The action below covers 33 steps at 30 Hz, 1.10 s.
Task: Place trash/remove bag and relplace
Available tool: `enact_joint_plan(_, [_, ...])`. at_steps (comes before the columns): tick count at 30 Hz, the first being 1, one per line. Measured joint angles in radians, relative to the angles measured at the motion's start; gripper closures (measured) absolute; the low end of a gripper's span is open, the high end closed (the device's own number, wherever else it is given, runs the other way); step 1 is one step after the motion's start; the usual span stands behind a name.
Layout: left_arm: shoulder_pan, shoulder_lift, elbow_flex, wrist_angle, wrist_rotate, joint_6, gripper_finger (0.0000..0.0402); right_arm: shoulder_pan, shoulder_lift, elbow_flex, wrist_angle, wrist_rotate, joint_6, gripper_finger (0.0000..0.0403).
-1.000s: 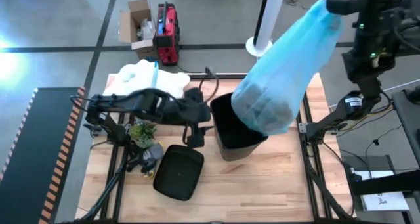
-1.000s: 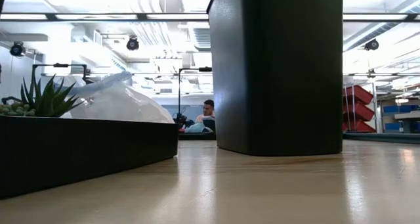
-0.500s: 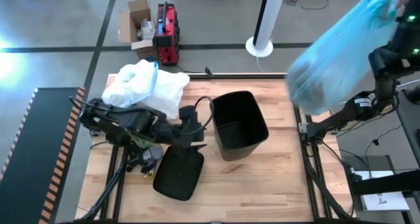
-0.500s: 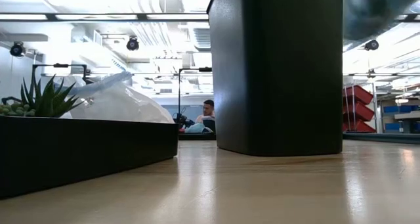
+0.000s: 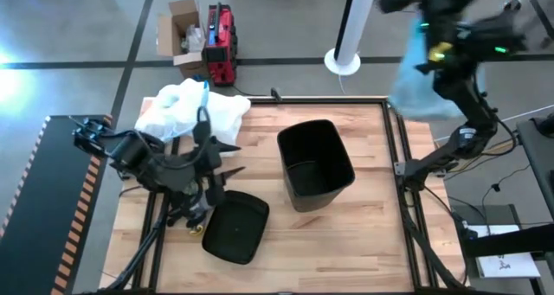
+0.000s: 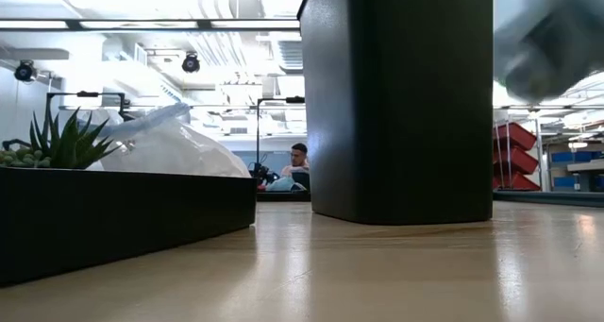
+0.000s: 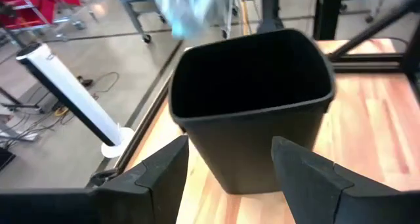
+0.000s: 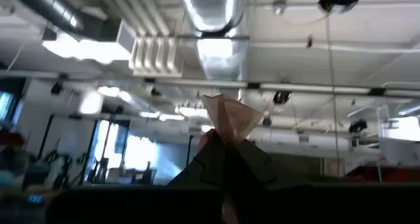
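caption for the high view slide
Right gripper swings the blue bag off-table; empty black bin awaits relining.

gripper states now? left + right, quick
Left pincer: open, empty, facing the black bin.
Right pincer: shut on the blue bag, lifted beyond the table's right edge.

The wooden table [image 5: 346, 234] carries a black bin [image 5: 315, 165], lid [image 5: 235, 227], white bag [image 5: 192, 109].
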Motion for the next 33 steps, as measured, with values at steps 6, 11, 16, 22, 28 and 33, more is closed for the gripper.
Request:
enact_joint_plan(6, [-0.007,-0.126,-0.364,0.282,-0.057,-0.001,0.0211,-0.149,-0.027,-0.173,-0.235,0.0,0.209,0.0403])
enact_joint_plan(11, [-0.011,-0.19,-0.644,0.545,-0.06,0.021,0.0219,-0.236,-0.094,-0.34,-0.238,-0.004,0.306,0.0403])
enact_joint_plan(16, [-0.027,-0.228,-0.821,0.724,-0.059,-0.002,0.0221,-0.251,-0.234,-0.482,-0.235,-0.013,0.308,0.0403])
enact_joint_plan(22, [-0.033,-0.23,-0.908,0.825,-0.065,-0.001,0.0212,-0.239,-0.391,-0.576,-0.283,-0.088,0.401,0.0403])
enact_joint_plan(28, [-0.038,-0.202,-0.932,0.917,-0.143,0.0,0.0207,-0.242,-0.478,-0.689,-0.63,-0.092,0.597,0.0403])
enact_joint_plan(33, [-0.05,-0.18,-0.961,0.999,-0.144,0.0,0.0212,-0.22,-0.534,-0.813,-0.633,-0.11,0.668,0.0403])
